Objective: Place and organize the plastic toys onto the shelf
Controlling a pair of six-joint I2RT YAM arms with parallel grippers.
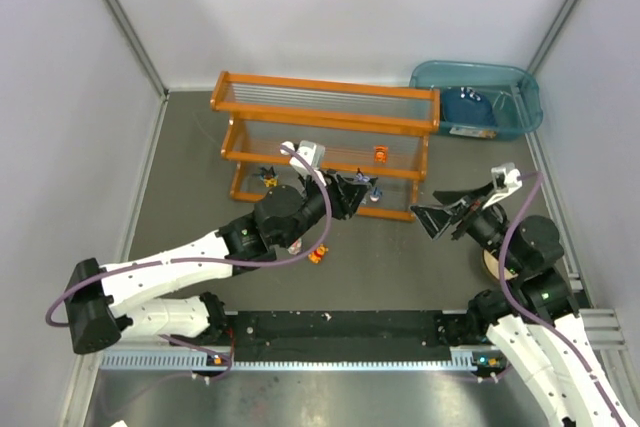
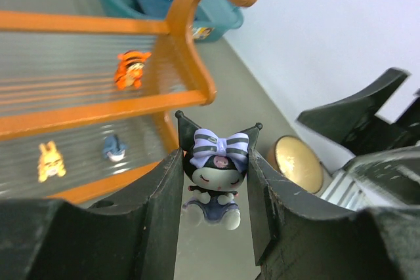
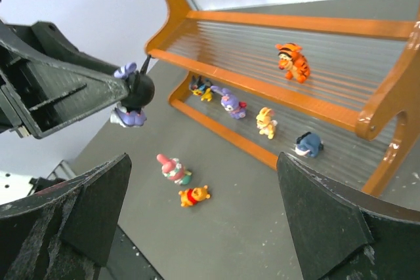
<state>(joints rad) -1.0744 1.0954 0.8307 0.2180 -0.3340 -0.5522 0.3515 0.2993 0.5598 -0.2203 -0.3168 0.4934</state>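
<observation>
**Left hand [image 2: 215, 159] gripping a bow-topped figurine [image 2: 213, 185] before the shelf [image 1: 325, 117]**

It is held aloft just before the shelf's lowest tier; the right hand [image 1: 437, 217] is spread and empty; a hand-over to it is judged under way; next, the right hand must close on the figurine and the left grip be eased; a pink toy [image 3: 174, 168] and a yellow toy [image 3: 194, 196] lie unplaced on the tabletop [image 1: 400, 267].

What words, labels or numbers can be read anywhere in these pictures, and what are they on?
No text can be read in any view.
Sticker on the teal bin: too small and blurred to read.
Orange shelf and bow-wearing figurine: no writing visible.
</observation>
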